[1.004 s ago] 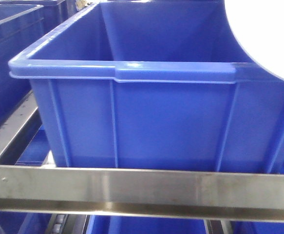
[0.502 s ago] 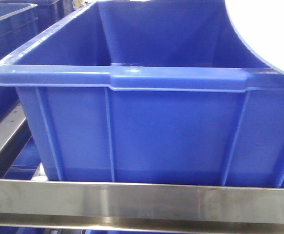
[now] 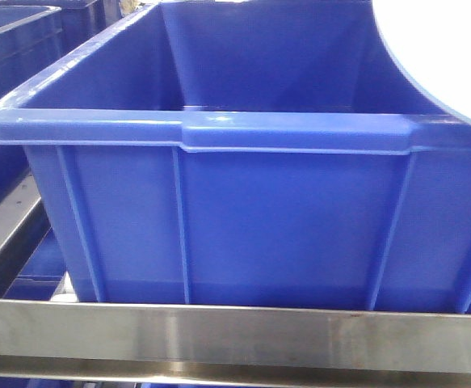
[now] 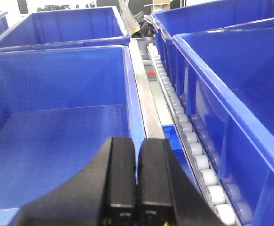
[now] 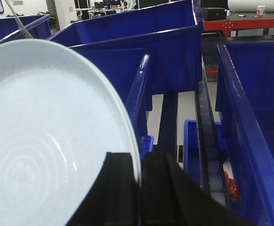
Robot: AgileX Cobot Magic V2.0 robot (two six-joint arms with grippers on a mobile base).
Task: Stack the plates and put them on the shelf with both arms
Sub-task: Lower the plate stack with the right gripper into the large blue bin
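Right tool (image 5: 140, 188) clamped on rim of white plate (image 5: 47, 141), tilted above blue crate (image 3: 243, 202) at shelf front rail (image 3: 235, 335). Left tool (image 4: 137, 188) closed, empty, over neighbouring crate (image 4: 57, 127). Roller track (image 4: 193, 150) seen from both wrists.

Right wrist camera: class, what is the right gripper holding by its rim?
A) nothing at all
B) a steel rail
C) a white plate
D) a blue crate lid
C. In the right wrist view the right gripper has its fingers closed on the edge of a white plate, which stands tilted above the blue crates.
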